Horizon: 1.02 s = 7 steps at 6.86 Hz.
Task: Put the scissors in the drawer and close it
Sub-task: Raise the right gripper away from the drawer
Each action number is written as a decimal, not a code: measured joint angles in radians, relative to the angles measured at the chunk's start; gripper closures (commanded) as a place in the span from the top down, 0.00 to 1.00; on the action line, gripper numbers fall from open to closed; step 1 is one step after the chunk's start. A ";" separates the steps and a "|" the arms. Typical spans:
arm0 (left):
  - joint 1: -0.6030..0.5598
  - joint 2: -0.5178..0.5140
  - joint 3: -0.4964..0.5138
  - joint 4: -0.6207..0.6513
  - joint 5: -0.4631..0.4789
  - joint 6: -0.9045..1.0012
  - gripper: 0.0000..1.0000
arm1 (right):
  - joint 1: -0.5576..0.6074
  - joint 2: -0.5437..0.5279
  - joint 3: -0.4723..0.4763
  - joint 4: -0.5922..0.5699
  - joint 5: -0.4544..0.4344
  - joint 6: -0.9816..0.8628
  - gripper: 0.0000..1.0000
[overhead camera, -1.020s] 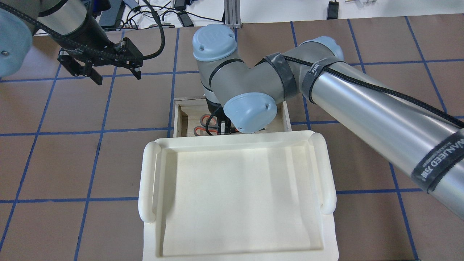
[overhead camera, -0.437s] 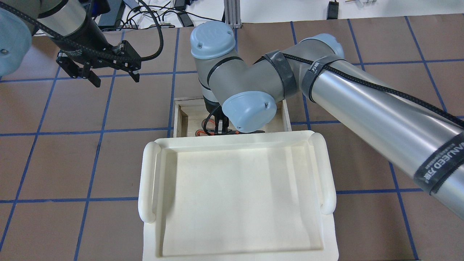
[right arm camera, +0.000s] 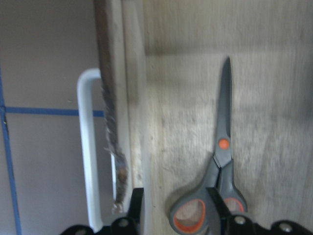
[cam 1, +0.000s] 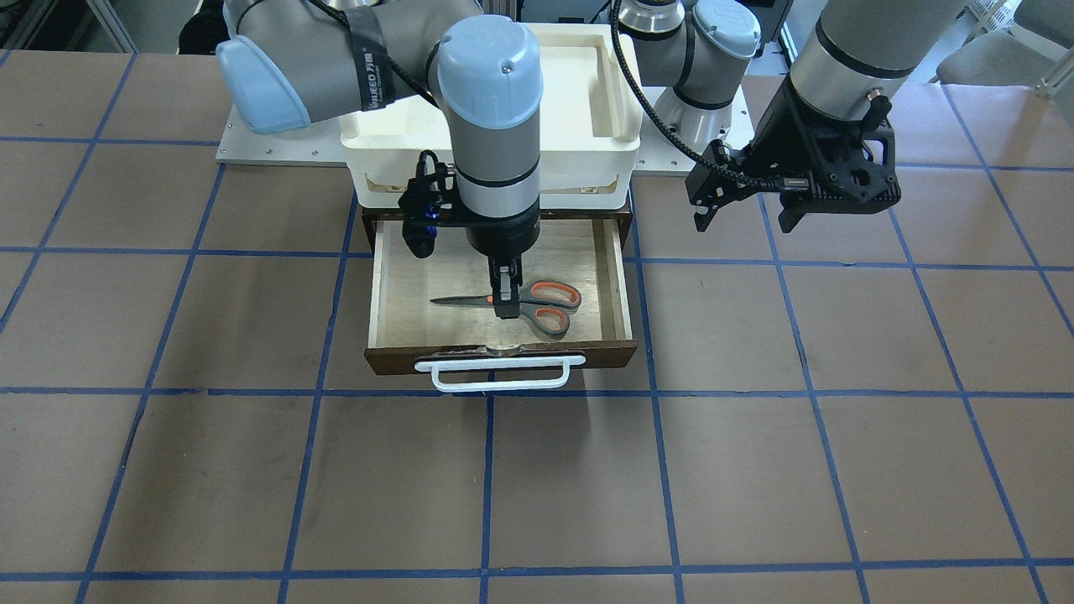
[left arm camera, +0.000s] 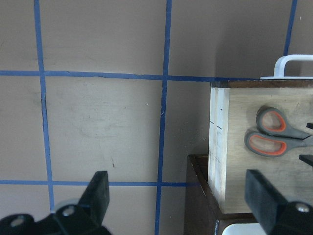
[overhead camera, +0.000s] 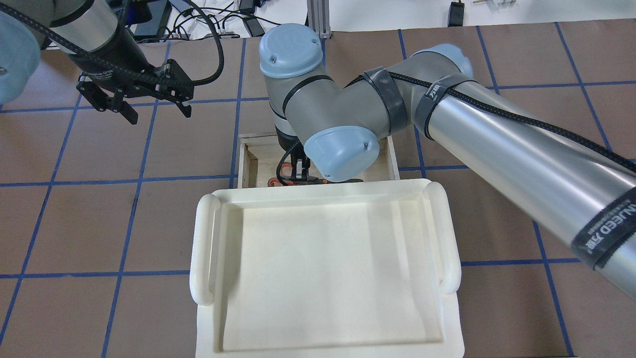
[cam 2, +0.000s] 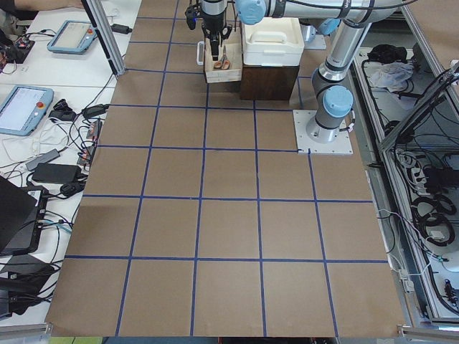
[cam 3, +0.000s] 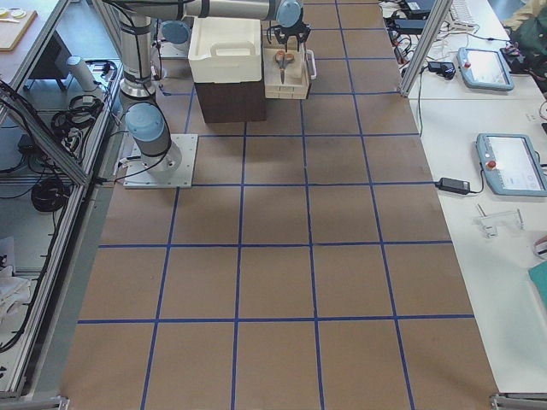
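The scissors point(cam 1: 527, 304) are laid in the open drawer point(cam 1: 618, 281), blades toward 9 o'clock in the front view. The right tool point(cam 1: 503, 298) is spread above them, seemingly for release; the left tool point(cam 1: 745, 225) is held spread, clear, at 2 o'clock.

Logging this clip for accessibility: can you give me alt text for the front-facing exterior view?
Grey-and-orange scissors lie inside the open wooden drawer, with the right arm's tool raised above them. The left arm's tool hangs open over the table beside the drawer, and a white tray sits above the drawer's rear.
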 measured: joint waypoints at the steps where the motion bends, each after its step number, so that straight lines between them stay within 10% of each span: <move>1: -0.002 -0.011 0.000 0.004 -0.001 0.001 1.00 | -0.071 -0.039 -0.006 0.043 -0.003 -0.130 0.62; 7: -0.143 -0.188 0.106 0.183 0.015 -0.032 1.00 | -0.327 -0.156 0.002 0.237 -0.134 -0.867 1.00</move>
